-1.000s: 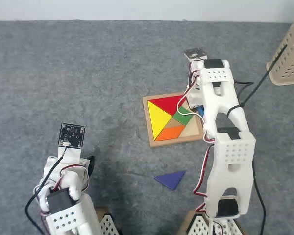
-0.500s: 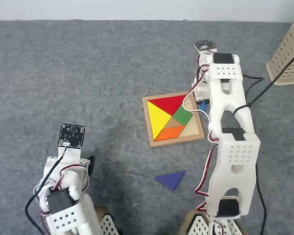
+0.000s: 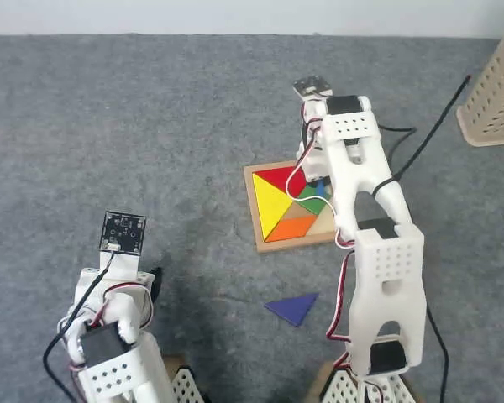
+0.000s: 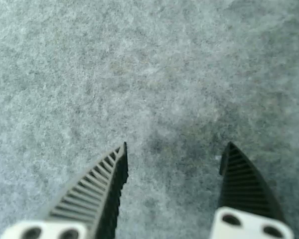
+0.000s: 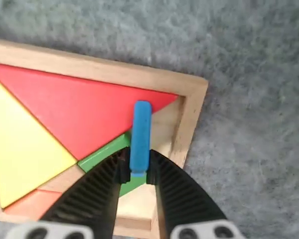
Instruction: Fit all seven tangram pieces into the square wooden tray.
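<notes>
After swinging out past the tray's right side half a second ago, comes back left across the high view and now parks the right gripper (image 5: 138,165) over the upper right corner of the square wooden tray (image 5: 89,63). Keeps the jaws clamped on the lower end of the blue piece (image 5: 140,134), carried on edge rather than flat, with the upper end poised over the red triangle (image 5: 89,104) near its tip and beside a strip of bare wood. Lines up, by the look of it, for the open gap at the right of the tray, next to the green piece (image 5: 107,152). Needs to tip the blue piece flat before letting go, or risks leaving it propped on the red one. Leaves the yellow triangle (image 5: 25,144) and the other seated pieces undisturbed. Leaves the purple triangle (image 3: 294,307) exactly as a second ago, out on the grey carpet (image 3: 151,126) low in the centre of the high view, well apart from the tray and yet to be fetched. Holds the left gripper (image 4: 175,149) unmoved at lower left, jaws spread wide over bare carpet, gripping nothing.
</notes>
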Tool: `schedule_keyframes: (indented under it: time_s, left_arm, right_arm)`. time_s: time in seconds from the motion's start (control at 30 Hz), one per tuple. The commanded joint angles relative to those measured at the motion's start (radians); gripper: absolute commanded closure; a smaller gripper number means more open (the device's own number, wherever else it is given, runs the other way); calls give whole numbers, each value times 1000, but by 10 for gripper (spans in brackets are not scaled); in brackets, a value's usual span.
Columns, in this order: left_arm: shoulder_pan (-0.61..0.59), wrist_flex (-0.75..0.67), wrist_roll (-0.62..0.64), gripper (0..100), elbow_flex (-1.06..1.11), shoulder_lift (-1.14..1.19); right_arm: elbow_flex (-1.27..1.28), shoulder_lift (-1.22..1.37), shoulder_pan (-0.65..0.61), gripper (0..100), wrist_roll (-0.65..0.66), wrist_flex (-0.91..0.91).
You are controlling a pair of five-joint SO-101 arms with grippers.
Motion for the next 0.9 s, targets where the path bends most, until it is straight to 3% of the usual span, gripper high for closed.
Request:
schedule_keyframes:
  time_s: [0.0,0.47,0.87]
  left_arm:
    - [-6,5,-11,720,-8,-15]
    - [-6,5,-11,720,-8,-15]
    - [-6,5,-11,720,-8,-15]
  right_arm:
    - [-57,-25,5,991,-26,-7]
    - [-58,-93,105,991,-17,-15]
    - [-58,-85,91,989,15,-25]
